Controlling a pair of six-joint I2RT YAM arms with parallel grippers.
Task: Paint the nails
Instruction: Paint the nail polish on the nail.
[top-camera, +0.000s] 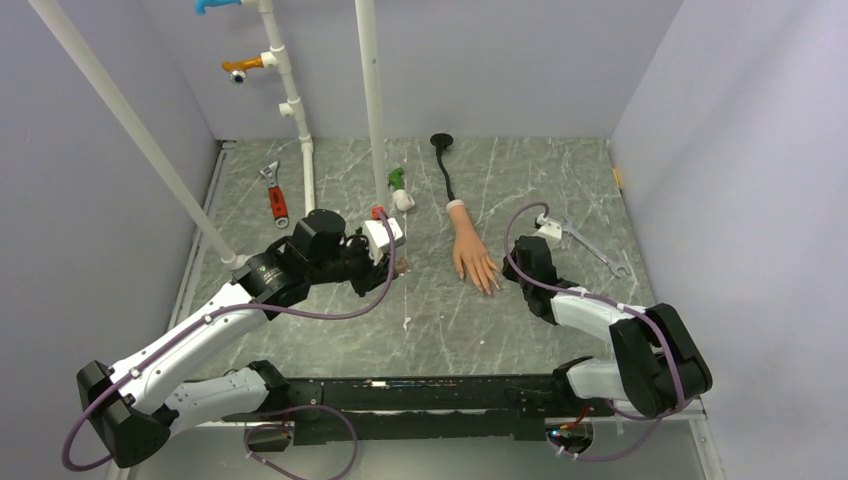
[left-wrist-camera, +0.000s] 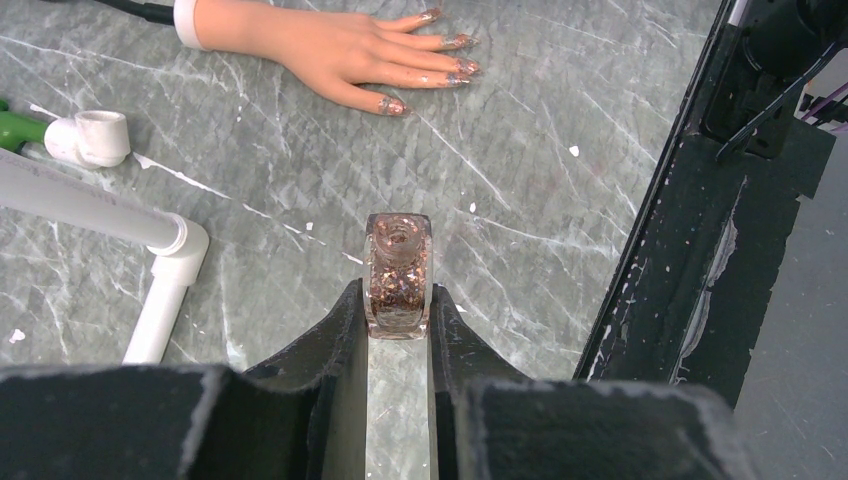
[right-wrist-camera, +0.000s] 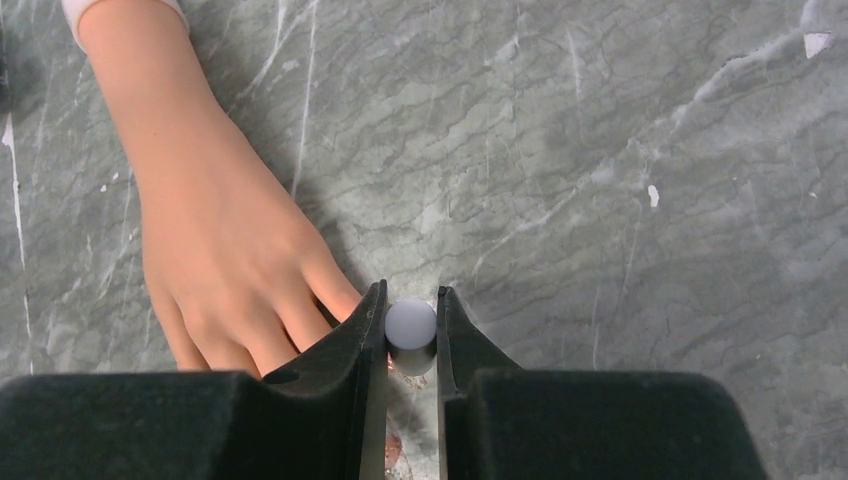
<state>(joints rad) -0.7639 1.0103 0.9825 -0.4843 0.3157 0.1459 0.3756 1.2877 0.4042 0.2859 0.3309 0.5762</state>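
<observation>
Marbled worktop (top-camera: 560, 180): left gripper (left-wrist-camera: 398, 300) clamps the open polish bottle (left-wrist-camera: 398, 272), right gripper (right-wrist-camera: 411, 298) pinches the white cap (right-wrist-camera: 411, 325); stroke lightly along the nails (left-wrist-camera: 455, 68), holding the bottle level.

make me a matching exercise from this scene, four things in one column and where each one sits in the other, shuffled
Things
1. polish bottle
2. white cap
3. mannequin hand
4. red-handled wrench

Places
A. lying near the far left corner of the table
B. clamped in the right claw
C. palm down near the middle of the table
D. clamped in the left claw

Pairs: 1-D, 2-B, 3-C, 4-A
</observation>
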